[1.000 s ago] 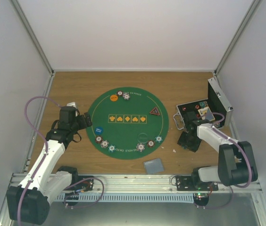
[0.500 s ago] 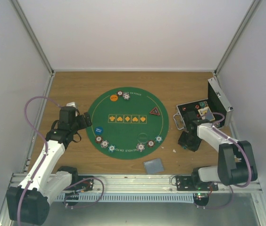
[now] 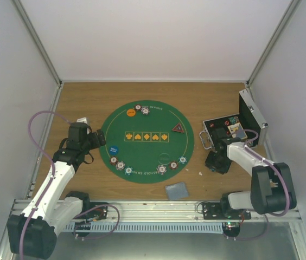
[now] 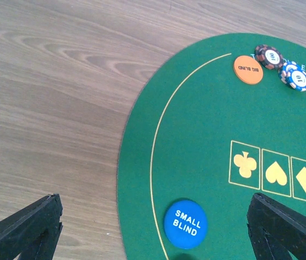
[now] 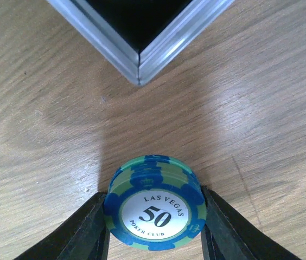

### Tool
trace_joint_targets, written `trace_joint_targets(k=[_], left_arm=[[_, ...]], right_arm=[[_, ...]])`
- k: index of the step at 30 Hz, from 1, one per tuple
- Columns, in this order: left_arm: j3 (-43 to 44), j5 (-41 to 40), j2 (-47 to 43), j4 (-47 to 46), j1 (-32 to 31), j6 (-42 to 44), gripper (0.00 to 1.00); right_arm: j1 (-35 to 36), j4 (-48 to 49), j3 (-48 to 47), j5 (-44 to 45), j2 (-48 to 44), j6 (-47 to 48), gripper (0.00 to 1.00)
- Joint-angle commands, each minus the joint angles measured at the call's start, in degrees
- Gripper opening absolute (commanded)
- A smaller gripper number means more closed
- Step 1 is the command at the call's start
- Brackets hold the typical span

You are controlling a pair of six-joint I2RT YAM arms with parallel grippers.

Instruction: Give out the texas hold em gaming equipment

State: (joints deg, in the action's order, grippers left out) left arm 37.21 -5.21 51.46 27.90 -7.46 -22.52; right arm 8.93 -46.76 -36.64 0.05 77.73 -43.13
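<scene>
- The right gripper (image 5: 154,219) is clamped on a blue-and-teal chip (image 5: 154,208) marked "50", with a jaw pressed to each side. It may be two chips stacked, as the rim is hard to read.
- That chip is over bare table (image 5: 261,108), just beside the corner of the case (image 5: 142,32) and well off the mat (image 3: 147,157).
- The left gripper (image 4: 153,216) is spread wide with nothing between its jaws. It is at the mat's left edge.
- The blue disc (image 4: 185,224), marked "SMALL BLIND", lies on the mat below and beyond those open jaws, touching neither.
- The orange disc (image 4: 248,70) lies at the mat's far left, with a red chip (image 4: 267,56) just beside it and a blue chip (image 4: 295,76) next along.
- The marker (image 3: 177,128) lies on the mat, right of the row of suit boxes.
- Six chips (image 3: 120,166) line the mat's near edge, three to the left and three to the right.
- The cards (image 3: 177,190) lie on the table near the mat's near edge, apart from it.
- The case stands open at the right, lid raised.
</scene>
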Motion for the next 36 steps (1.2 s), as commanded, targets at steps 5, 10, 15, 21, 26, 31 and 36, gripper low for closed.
trace_joint_targets(k=[5,10,15,21,26,31,36], left_arm=[[-0.4,-0.8,-0.8,-1.2,-0.4,-0.5,0.94],[-0.3,-0.8,-0.9,-1.2,-0.4,-0.6,0.94],[-0.4,-0.7,-0.7,-1.3,-0.4,-0.5,0.94],[-0.4,-0.5,-0.6,-1.4,-0.5,-0.5,0.94],[-0.4,-0.4,-0.4,-1.4,-0.5,-0.4,0.94],[-0.4,-0.4,-0.7,-1.3,-0.5,-0.5,0.94],[-0.4,-0.4,-0.7,-1.3,-0.8,-0.5,0.94]], right_arm=[[0.3,3.3,-0.5,-4.9,-1.9,1.7,0.28],[0.7,0.2,-3.1,-5.0,-4.8,1.2,0.28],[1.5,-1.3,-6.1,-5.1,-4.4,1.8,0.28],[5.7,-1.3,-14.0,-3.8,1.7,4.0,0.28],[12.0,-0.4,-26.3,-2.9,13.8,8.3,0.28],[14.4,0.7,-41.0,-5.0,28.0,12.5,0.28],[15.5,-2.1,-58.0,-5.5,41.3,16.2,0.28]])
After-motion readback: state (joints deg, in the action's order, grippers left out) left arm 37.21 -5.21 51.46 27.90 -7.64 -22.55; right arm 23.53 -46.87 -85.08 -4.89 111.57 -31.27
